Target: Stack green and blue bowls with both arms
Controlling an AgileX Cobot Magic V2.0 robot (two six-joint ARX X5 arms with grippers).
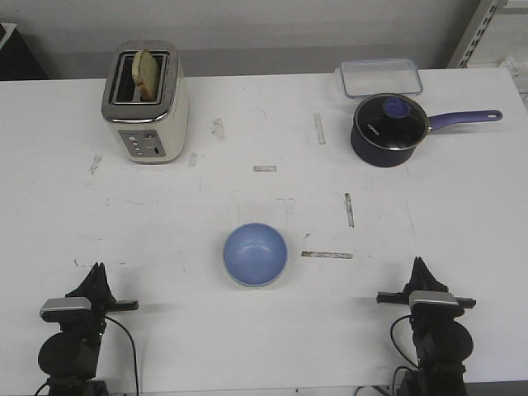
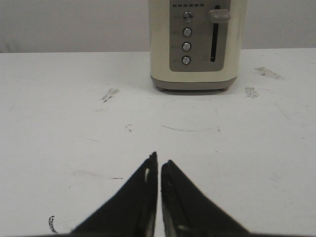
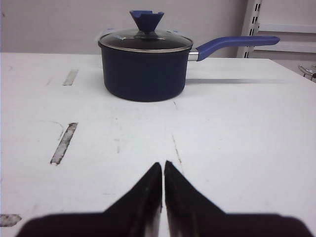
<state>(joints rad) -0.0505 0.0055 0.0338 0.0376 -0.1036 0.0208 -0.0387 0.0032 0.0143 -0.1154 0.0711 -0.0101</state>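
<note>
We see the blue bowl (image 1: 256, 254) mid-tabletop (image 1: 247, 346), a pale rim beneath hinting green is already nested. Left fingers (image 2: 159, 160) at 8 o'clock and right fingers (image 3: 163, 165) at 4 both rest pressed together, empty. Risk: regrasping could knock the stack apart.

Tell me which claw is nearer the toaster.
Left. The left claw sits at the near table edge directly in line with the toaster; the right claw is far across the table.

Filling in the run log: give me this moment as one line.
left gripper shut, empty | right gripper shut, empty | light blue round bowl mid-table, pale rim beneath, green bowl not separately visible | arms at near edge
</note>
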